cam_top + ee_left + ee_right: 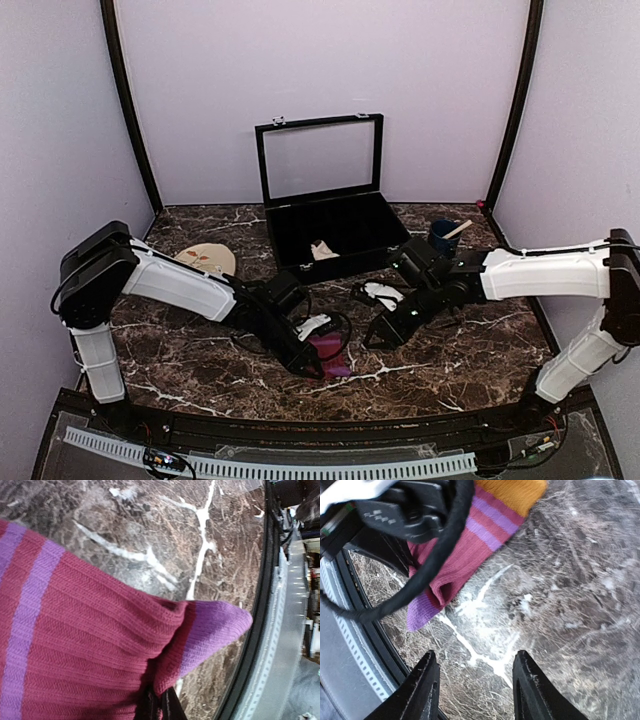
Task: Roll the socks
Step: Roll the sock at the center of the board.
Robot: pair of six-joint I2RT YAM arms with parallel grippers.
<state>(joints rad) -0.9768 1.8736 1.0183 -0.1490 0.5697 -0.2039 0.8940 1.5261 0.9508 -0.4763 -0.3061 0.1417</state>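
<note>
The striped magenta-purple sock (332,356) lies flat on the marble table, near the front and just left of centre. Its purple toe (220,625) points at the table's front edge, and its orange cuff (515,492) is at the far end. My left gripper (161,701) is shut on a fold of the sock close to the toe (308,364). My right gripper (477,680) hangs open over bare marble just right of the sock (376,340), nothing between its fingers (426,682). A small cream thing (322,250) lies in the black box; too small to tell whether it is a sock.
A black box (372,238) with its glass lid (320,160) raised stands at the back centre. A beige floral disc (205,260) lies at the left. A dark cup with a stick (446,235) stands at the back right. The table's front rail (355,630) runs close to the sock's toe.
</note>
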